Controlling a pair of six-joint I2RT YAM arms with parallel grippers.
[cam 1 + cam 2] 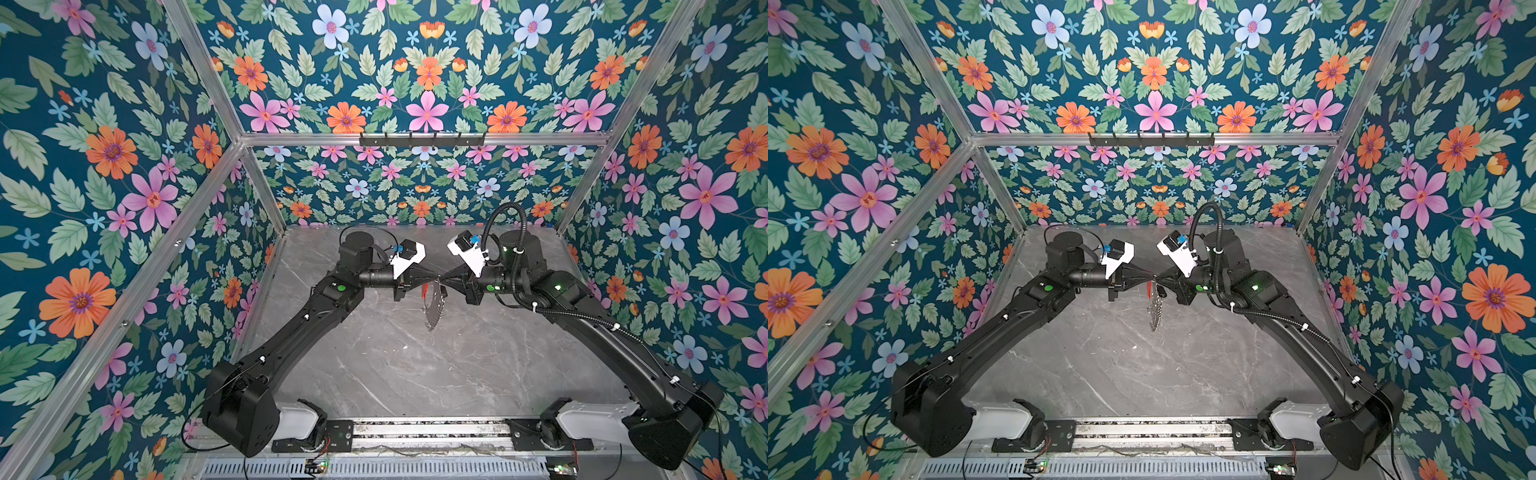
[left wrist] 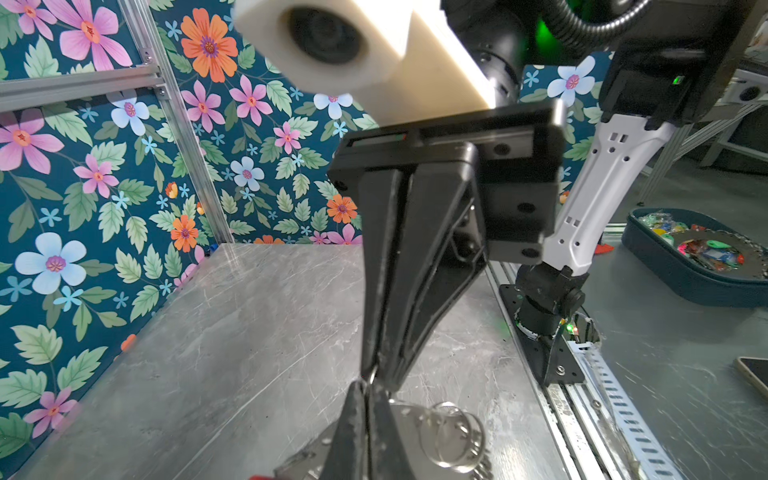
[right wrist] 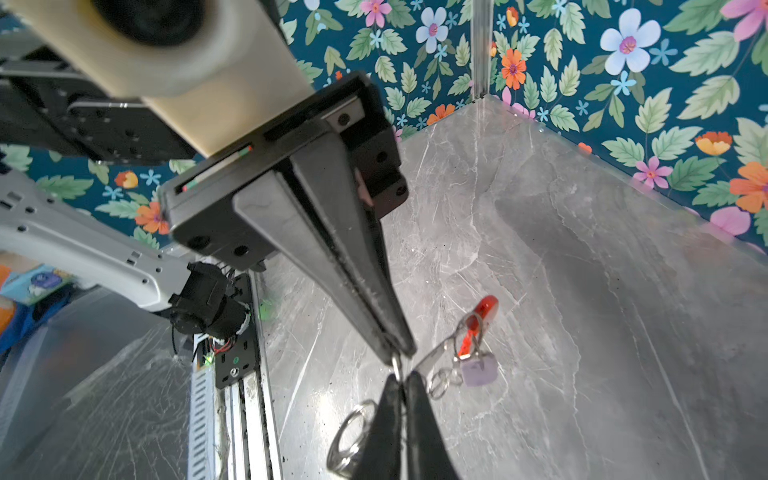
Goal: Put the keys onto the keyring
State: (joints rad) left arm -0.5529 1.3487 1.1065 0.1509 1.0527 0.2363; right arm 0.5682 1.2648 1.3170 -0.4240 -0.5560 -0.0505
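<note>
In both top views my two grippers meet tip to tip above the middle of the table, the left gripper (image 1: 436,277) (image 1: 1151,277) facing the right gripper (image 1: 444,277) (image 1: 1158,277). The keyring (image 1: 432,307) (image 1: 1155,309) hangs below them with its red section uppermost. The left gripper (image 2: 368,386) is shut on the hoop's thin wire. The right gripper (image 3: 401,380) stands a narrow slit apart at the same wire. A pale lilac key (image 3: 480,372) dangles by the red section (image 3: 482,311). Loose silver rings (image 2: 453,432) hang beside the fingers.
The grey marble tabletop (image 1: 415,374) lies under the hanging ring. A metal rail (image 1: 428,432) carries both arm bases at the front. A black hook bar (image 1: 422,140) sits on the back wall. Outside the cell stand a dark tray (image 2: 665,274) of colourful bits and a phone (image 2: 754,374).
</note>
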